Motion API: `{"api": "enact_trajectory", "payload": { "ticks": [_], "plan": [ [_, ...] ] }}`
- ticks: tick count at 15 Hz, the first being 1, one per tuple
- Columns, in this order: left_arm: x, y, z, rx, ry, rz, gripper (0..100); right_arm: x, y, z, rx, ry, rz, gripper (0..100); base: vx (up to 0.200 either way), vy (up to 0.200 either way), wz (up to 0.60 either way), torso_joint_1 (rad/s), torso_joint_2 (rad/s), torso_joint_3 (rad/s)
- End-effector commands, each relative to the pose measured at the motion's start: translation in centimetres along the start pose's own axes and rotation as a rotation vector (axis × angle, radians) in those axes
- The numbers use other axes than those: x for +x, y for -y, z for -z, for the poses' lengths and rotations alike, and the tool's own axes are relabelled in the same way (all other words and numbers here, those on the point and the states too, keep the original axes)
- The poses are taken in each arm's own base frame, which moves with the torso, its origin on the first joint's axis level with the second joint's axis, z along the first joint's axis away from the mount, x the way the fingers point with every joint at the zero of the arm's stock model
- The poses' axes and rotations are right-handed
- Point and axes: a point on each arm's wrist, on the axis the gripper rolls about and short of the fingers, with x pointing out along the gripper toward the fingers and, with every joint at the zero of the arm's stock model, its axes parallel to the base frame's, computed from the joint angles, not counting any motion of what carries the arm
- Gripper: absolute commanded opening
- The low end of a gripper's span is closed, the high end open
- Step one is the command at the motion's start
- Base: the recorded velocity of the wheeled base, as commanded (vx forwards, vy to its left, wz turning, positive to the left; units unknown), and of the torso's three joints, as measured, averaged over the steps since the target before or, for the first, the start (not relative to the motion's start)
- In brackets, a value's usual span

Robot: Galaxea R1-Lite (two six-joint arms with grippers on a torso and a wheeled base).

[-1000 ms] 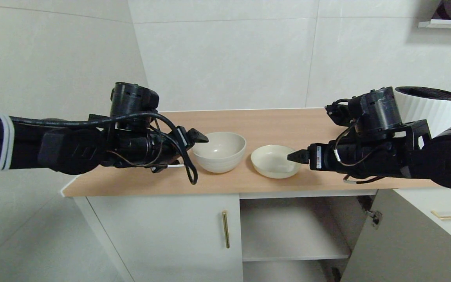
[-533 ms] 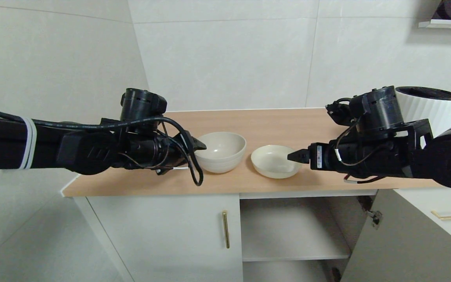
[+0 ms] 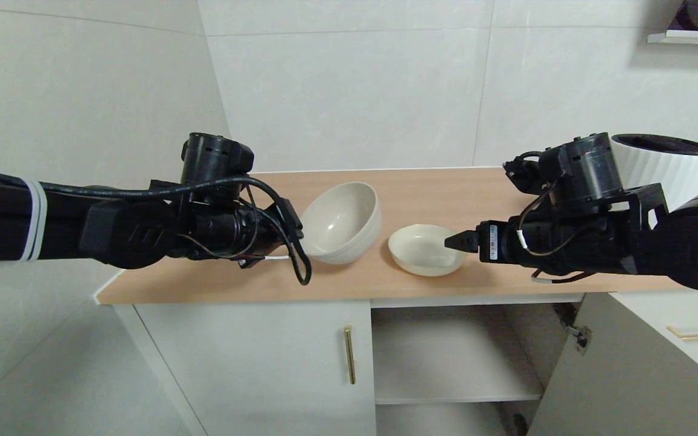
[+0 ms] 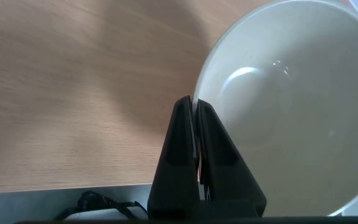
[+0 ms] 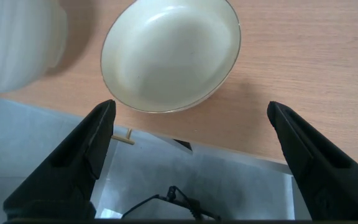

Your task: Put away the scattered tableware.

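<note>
On the smooth, wood-grain desk (image 3: 422, 194) in front of the tiled wall, the left gripper (image 4: 196, 121) has its jaws clenched on the thin rim of a deep, glossy cream bowl (image 3: 343, 221), which is tipped leftward. To the right sits a shallow round dish (image 3: 425, 249), with the right gripper (image 5: 190, 111) at its right edge, jaws released wide.

Both arms lie level, pointing inward; left pincer (image 4: 194, 107) clamps the bowl (image 4: 284, 118) rim, right pincer (image 5: 190, 107) gapes wide.
</note>
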Motion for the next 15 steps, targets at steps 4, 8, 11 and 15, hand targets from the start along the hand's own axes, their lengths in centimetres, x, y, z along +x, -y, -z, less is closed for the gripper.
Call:
{"api": "enact_trajectory", "payload": {
  "ticks": [4,8,11,15],
  "plan": [
    [-0.8,0.2,-0.3,-0.001,0.015,0.012,0,3.1,-0.9,0.5,-0.024,0.008,0.124,100,0.0,0.0,0.0,0.0,0.0,0.0],
    [-1.0,0.3,-0.3,-0.001,0.016,0.013,0,4.5,-0.9,0.7,-0.028,0.029,0.212,100,0.0,0.0,0.0,0.0,0.0,0.0],
    [-1.0,0.3,-0.3,-0.001,0.016,0.013,0,5.7,-0.7,1.1,-0.032,0.026,0.259,100,0.0,0.0,0.0,0.0,0.0,0.0],
    [-1.1,0.2,-0.4,-0.002,0.018,0.011,0,6.3,-0.7,1.4,-0.034,0.017,0.269,100,0.0,0.0,0.0,0.0,0.0,0.0]
  ]
}}
